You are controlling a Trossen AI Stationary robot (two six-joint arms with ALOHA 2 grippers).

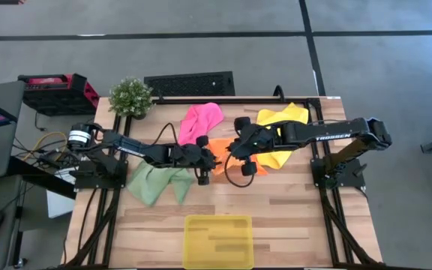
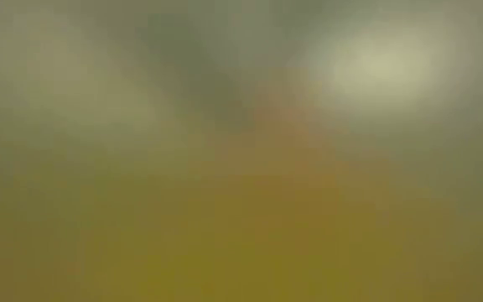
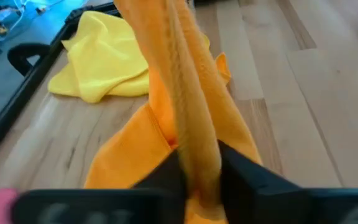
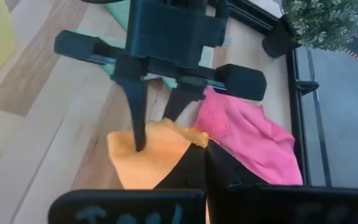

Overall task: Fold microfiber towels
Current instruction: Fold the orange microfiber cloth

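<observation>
Overhead first: we see both arms meeting at the middle of the worktop (image 1: 276, 217) over the orange towel (image 1: 220, 146), the left gripper (image 1: 210, 160) and right gripper (image 1: 231, 150) almost touching. Pink towel (image 1: 201, 121) lies just behind, yellow towel (image 1: 282, 133) under the right arm, pale green towel (image 1: 156, 184) under the left, and the yellow tray (image 1: 217, 241) sits at the front edge.

Table-level gives us only a blur; nothing readable.

Left wrist: we find the left gripper closing on a raised ridge of orange cloth.

Right wrist: the right gripper's own fingers are pinched shut on the orange towel's corner, beside the pink one.

We judge the fold of the orange towel is just starting; next, both arms should lift and carry the held edge across. How the cloth lies beneath the arms is hidden.
</observation>
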